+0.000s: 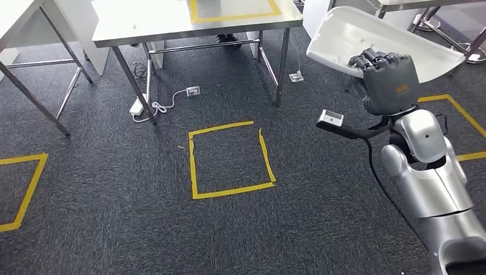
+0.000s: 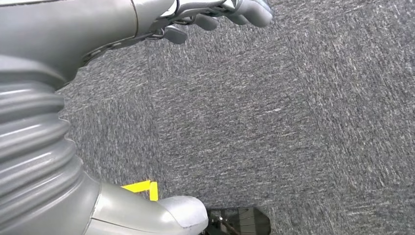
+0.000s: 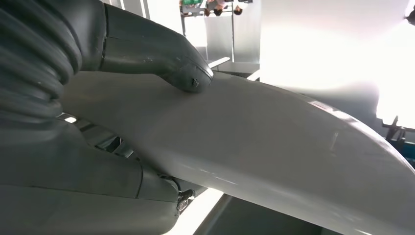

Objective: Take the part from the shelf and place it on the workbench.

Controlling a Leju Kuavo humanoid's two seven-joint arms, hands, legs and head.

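The large white moulded plastic part [image 1: 372, 43], a smooth, curved shell with a raised rim, rides high at the far right of the scene, carried in the right hand [image 1: 385, 71]. That hand's dark fingers curl over the part's near edge, and in the right wrist view the thick grey thumb [image 3: 183, 73] presses against the glossy underside while the rest of the hand [image 3: 88, 161] grips it from above. I judge this clamp is what keeps so broad and light a panel level in transit.

The steel-topped workbench [image 1: 143, 26], marked with yellow tape, stands far and to the left, well apart from the part. The left hand [image 2: 215, 14] hangs over the dark, coarse-pile carpet [image 2: 293, 122], fingers loosely apart and holding nothing. A yellow tape square [image 1: 229, 160] marks the floor in between.
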